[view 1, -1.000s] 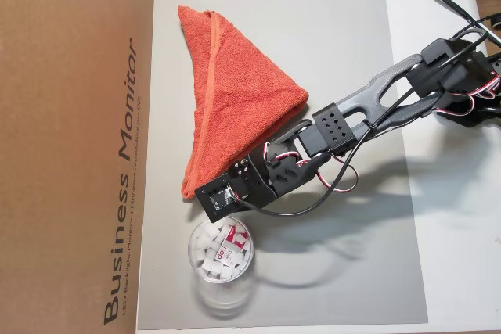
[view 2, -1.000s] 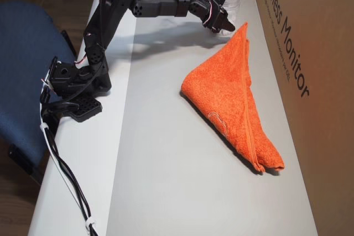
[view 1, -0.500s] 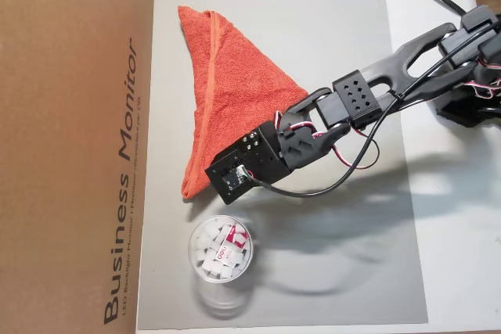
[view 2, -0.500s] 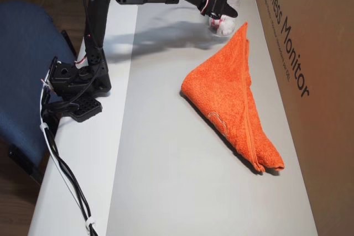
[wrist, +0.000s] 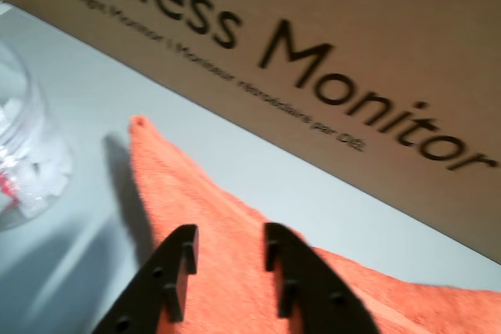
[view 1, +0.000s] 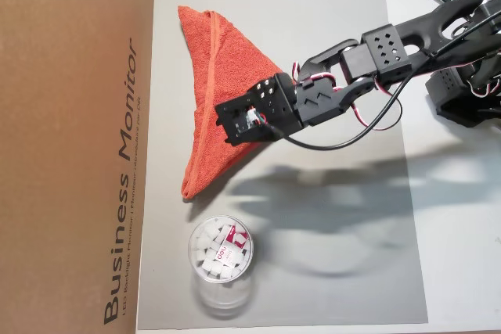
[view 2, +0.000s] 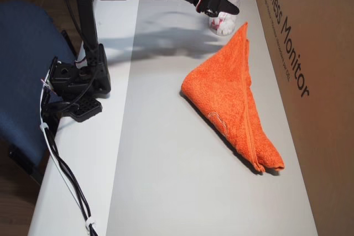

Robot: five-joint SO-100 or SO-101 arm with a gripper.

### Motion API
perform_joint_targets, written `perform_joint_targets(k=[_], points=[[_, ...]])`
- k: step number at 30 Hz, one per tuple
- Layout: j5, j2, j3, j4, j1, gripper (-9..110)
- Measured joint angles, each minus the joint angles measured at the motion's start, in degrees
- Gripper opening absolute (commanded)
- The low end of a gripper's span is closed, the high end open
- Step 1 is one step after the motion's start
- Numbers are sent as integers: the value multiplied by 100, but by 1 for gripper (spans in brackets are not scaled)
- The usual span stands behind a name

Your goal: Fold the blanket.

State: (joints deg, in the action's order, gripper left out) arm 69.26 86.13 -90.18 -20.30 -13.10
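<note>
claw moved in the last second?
Yes. In an overhead view the claw went from beside the plastic tub to over the blanket, away from the tub.

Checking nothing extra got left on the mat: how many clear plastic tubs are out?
1. The clear tub stands on the grey mat just past the folded blanket's pointed end, beside the cardboard box.

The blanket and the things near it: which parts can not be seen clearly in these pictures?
- The blanket: its lower right edge is hidden under the gripper in an overhead view.
- The blanket's layers: the fold hides how many there are in every view.
- The plastic tub: cut off by the left edge and blurred in the wrist view.
- The cardboard box: its small print is too small to read.
</note>
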Motion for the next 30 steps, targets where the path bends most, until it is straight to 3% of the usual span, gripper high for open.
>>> perform_joint_targets(k=[21, 30], points=[[53, 2355, -1283, 0, 1635, 0], [1002, 3006, -1749, 0, 2355, 0]])
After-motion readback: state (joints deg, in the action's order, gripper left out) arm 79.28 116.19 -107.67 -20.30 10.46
